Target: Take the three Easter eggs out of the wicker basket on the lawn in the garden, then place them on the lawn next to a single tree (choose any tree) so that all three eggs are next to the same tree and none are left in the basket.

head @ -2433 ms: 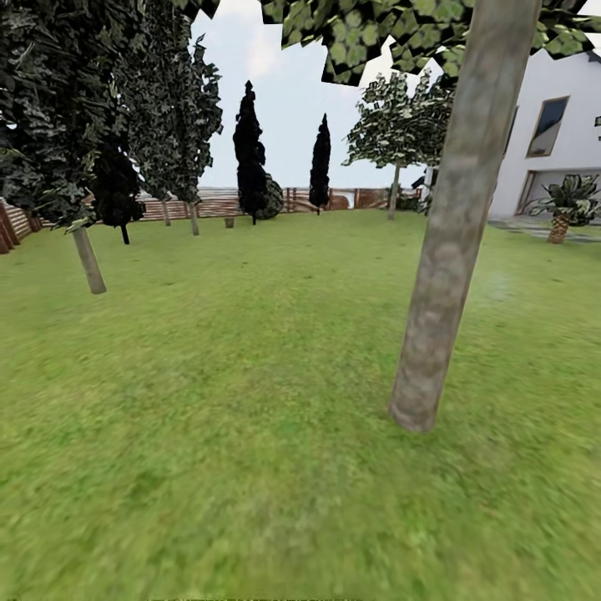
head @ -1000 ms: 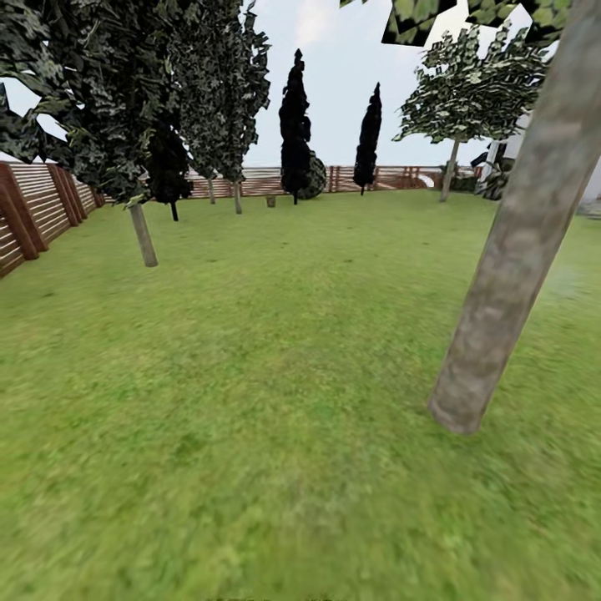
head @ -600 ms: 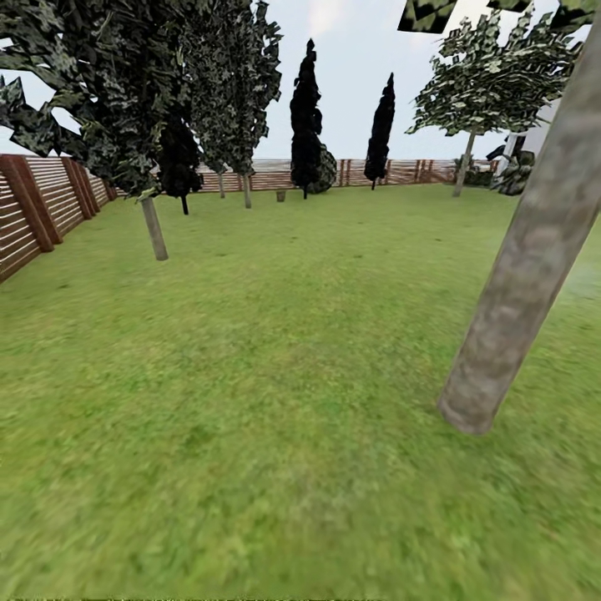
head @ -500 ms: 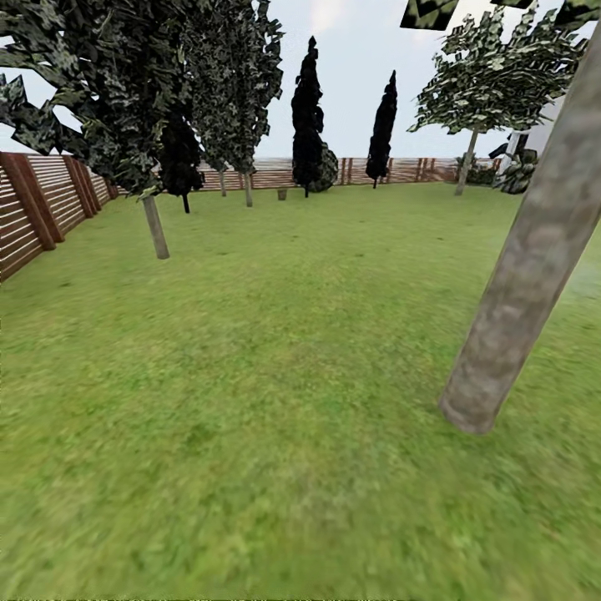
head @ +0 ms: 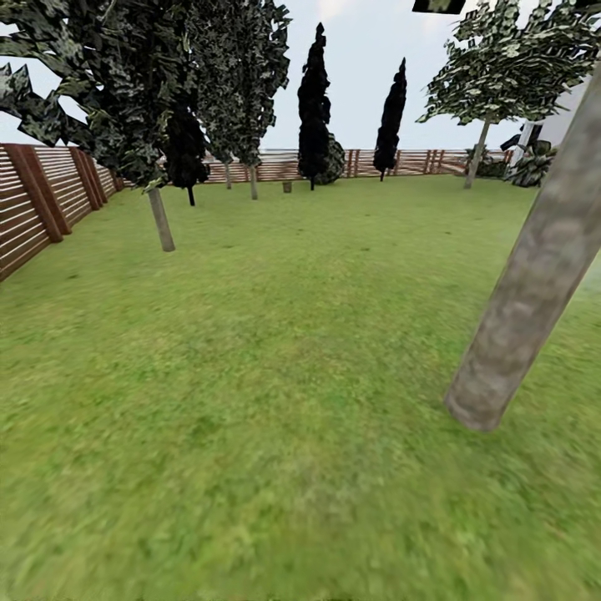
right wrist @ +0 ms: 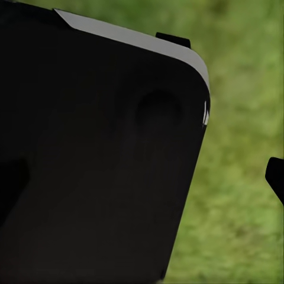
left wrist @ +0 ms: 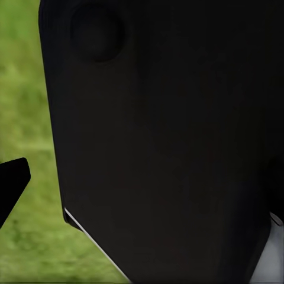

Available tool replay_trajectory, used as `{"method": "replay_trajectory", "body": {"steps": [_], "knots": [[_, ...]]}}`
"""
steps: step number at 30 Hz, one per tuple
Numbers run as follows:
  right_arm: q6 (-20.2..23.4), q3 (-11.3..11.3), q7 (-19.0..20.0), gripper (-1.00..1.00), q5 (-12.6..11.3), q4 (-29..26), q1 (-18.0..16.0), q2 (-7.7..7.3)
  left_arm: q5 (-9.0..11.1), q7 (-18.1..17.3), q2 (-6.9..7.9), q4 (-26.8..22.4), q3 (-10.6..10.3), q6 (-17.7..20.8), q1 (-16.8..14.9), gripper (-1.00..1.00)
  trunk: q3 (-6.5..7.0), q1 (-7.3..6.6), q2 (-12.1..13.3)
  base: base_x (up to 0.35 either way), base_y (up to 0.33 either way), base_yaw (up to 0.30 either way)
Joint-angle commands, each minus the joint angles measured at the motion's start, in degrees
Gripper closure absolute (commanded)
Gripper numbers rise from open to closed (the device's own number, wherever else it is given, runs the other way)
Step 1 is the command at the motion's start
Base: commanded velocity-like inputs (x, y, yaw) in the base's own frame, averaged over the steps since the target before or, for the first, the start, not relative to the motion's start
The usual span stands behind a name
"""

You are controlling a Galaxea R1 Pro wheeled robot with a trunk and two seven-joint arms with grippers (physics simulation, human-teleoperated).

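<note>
Left fingers: couldn't tell if apart or together. In the left wrist view a dark panel (left wrist: 165, 142) of the robot's own body blocked nearly everything, with one black tip (left wrist: 12, 180) poking in at the edge over blurred grass. Right fingers: same story, couldn't tell. Another dark panel (right wrist: 94, 160) with a pale edge covered most of the right wrist view, one black tip (right wrist: 276, 174) at the margin, grass behind.

Head view: lawn (head: 250, 376) wide and mottled green, running out to the fence. Nearest tree (head: 526, 292) stood close on the right, thick pale grey-beige trunk, leaning in the picture, base on the grass. A second, thinner pale trunk (head: 160, 219) stood well off on the left near the fence (head: 37, 200), under dark speckled leaves. Two black cone trees (head: 314, 100) stood at the far side, plus a leafy one (head: 509, 67) far right. A small brown thing (head: 287, 187) sat on the grass by the far fence, possibly the basket, too small to tell. A bit of white house (head: 563, 121) showed at the right.
</note>
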Motion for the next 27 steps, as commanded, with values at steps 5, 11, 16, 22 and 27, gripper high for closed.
{"method": "replay_trajectory", "body": {"steps": [5, 11, 16, 22, 27], "knots": [[-0.2, 0.1, 0.0, -1.00, 0.3, 0.0, 0.0, 0.04, 0.1, -0.1, 0.00, -0.1, 0.0, 0.0, 0.0, -1.00, -0.50, 0.00, 0.0, 0.017, 0.000, 0.068], [-0.2, 0.1, 0.0, -1.00, 0.3, 0.0, 0.0, 0.05, 0.1, 0.0, 0.00, -0.1, 0.0, 0.0, 0.0, -1.00, -1.06, 0.00, 0.0, 0.076, 0.000, 0.068], [-0.2, 0.1, 0.0, -1.00, 0.3, 0.0, 0.0, 0.02, 0.1, -0.1, 0.00, -0.1, 0.0, 0.0, 0.0, -1.00, -1.52, 0.00, 0.0, 0.084, 0.000, 0.068], [-0.2, 0.1, 0.0, -1.00, 0.3, 0.1, 0.0, -0.01, 0.1, -0.1, 0.00, -0.1, 0.0, -0.1, 0.0, -1.00, -2.03, 0.00, 0.0, 0.085, 0.000, 0.060], [-0.3, 0.3, 0.1, -1.00, 0.5, 0.2, 0.0, -0.11, 0.1, 0.0, 0.00, -0.1, 0.0, 0.0, 0.0, -1.00, -2.12, 0.00, 0.0, 0.086, 0.000, 0.011]]}}
